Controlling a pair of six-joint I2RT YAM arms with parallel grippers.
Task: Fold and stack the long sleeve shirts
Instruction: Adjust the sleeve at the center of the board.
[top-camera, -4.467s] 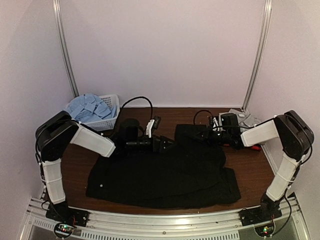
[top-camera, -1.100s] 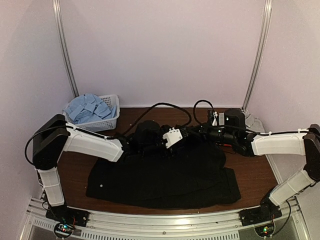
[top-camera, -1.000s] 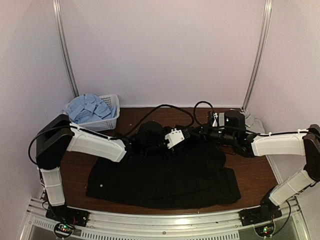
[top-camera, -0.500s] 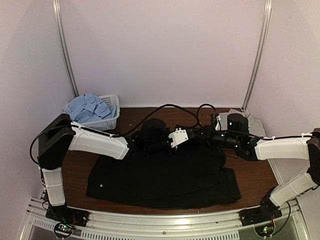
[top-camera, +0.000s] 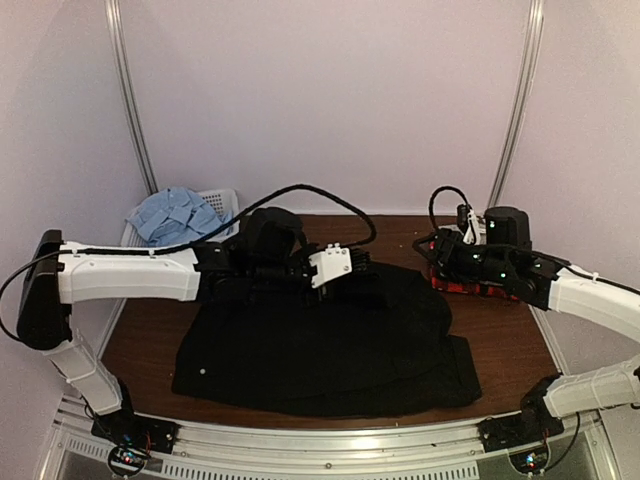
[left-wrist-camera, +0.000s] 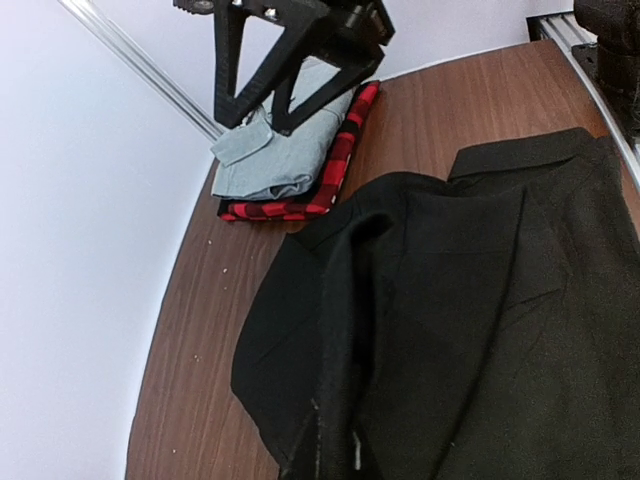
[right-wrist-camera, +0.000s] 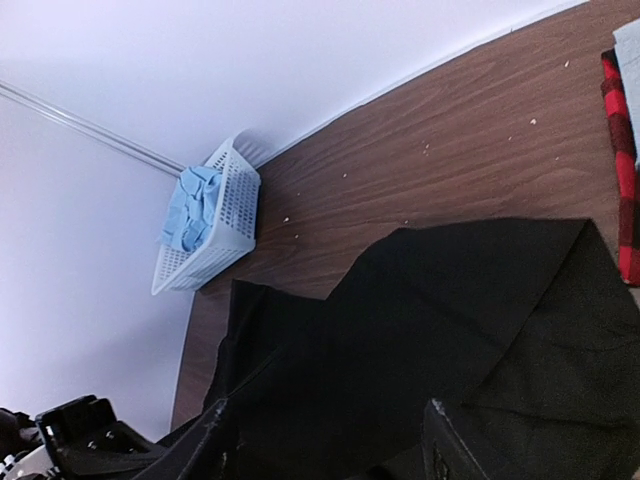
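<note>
The matte black shirt (top-camera: 330, 340) lies spread and rumpled on the wood-grain counter (top-camera: 500, 335). The left jaws are closed, pinching up a ridge of its cloth. The right jaws stand apart, empty, near the folded grey shirt (left-wrist-camera: 275, 155) stacked on the red-and-black plaid shirt (left-wrist-camera: 343, 150).

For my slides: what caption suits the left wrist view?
A black shirt lies on the table; beyond it, grey shirt stacked on plaid shirt, right hand open above.
</note>
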